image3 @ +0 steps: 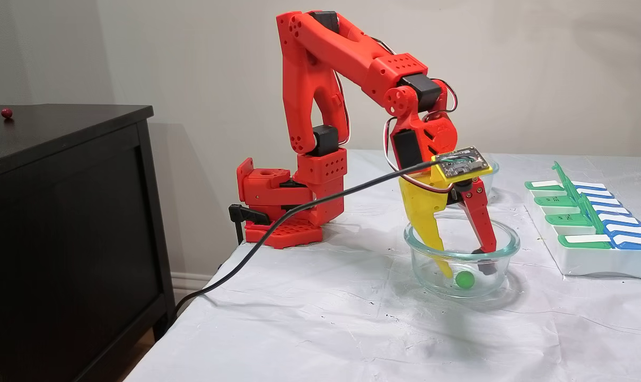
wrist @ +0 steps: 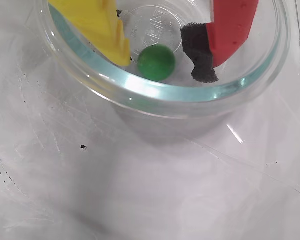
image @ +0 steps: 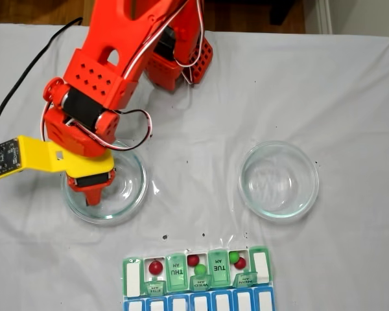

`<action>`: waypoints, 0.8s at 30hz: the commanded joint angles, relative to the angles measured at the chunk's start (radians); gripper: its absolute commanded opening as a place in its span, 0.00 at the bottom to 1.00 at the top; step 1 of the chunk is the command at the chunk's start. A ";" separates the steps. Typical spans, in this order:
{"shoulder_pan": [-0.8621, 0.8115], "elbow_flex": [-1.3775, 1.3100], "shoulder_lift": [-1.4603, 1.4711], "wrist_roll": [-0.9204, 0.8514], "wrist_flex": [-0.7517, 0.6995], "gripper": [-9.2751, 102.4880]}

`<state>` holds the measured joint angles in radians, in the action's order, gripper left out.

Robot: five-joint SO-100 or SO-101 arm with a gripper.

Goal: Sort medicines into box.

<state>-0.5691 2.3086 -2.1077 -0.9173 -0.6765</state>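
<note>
1. The bench (image3: pixel 309 318), draped in a white cloth, carries everything; a fixed view from the side also takes in a dark cabinet (image3: pixel 66 223) to the left with one dark red ball (image3: pixel 6 112) on its top.
2. The orange-red arm (image3: pixel 347 69) bends down from its base into a clear glass dish (image3: pixel 461 265) – in a fixed view from above this dish (image: pixel 126 194) sits left of centre, and a second glass dish (image: pixel 279 180) lies well apart to the right.
3. The box (image: pixel 198 275) rests at the bottom edge of that view, several green lids raised. Its white compartments hold three dark red balls (image: pixel 155 266) and two green balls (image: pixel 200 269); from the side the box (image3: pixel 590 260) shows only lids and wall.
4. The gripper (image3: pixel 466 265) reaches inside the dish, jaws parted – a yellow finger (wrist: pixel 97 25) and a red finger (wrist: pixel 232 27) with a black pad.
5. A green ball (wrist: pixel 156 62) lies on the dish floor between the fingers, just beside the yellow one; the gripper holds nothing.
</note>
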 commanded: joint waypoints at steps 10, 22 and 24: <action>0.028 0.018 0.028 -0.003 0.067 0.26; 0.038 0.034 0.041 0.006 0.126 0.20; 0.041 0.038 0.043 0.009 0.138 0.16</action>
<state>-0.5400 2.3531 -2.0571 -0.9189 -0.5568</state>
